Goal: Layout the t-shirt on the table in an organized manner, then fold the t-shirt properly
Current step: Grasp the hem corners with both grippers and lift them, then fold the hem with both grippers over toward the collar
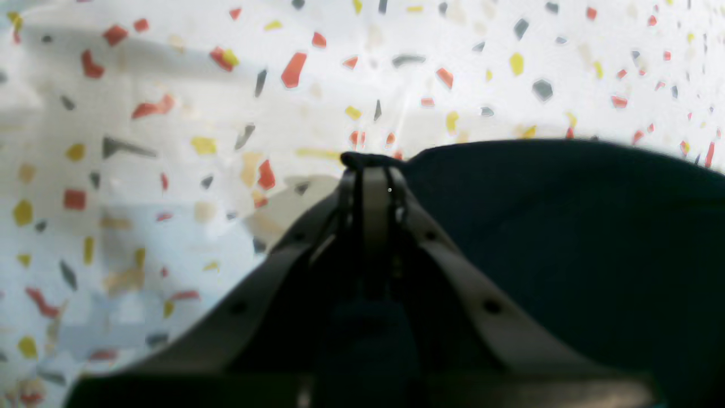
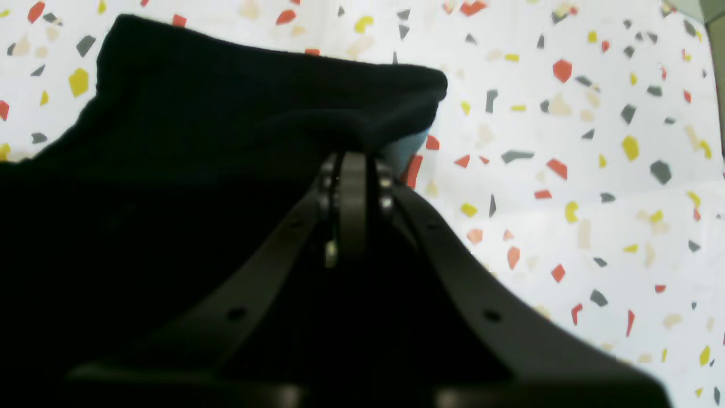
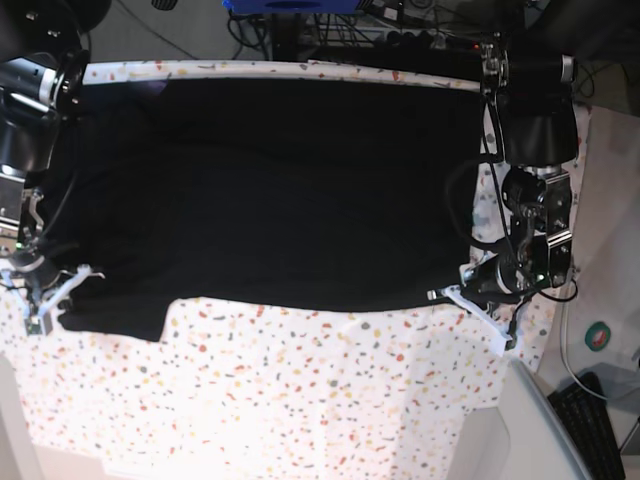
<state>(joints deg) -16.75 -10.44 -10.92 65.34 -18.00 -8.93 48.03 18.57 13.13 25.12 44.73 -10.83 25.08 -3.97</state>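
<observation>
Left gripper (image 1: 371, 164) and right gripper (image 2: 352, 161) both clamped on t-shirt (image 3: 270, 190) edge (arms low over table (image 3: 300, 390)).

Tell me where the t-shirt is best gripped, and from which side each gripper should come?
Probably at its two near corners, where it is pinched now. The t-shirt lies spread wide across the table, so its near edge ends at each arm. The left gripper is shut on one corner, the right gripper on the other. Each comes from the outer side, low over the table, pinching the thin hem.
</observation>
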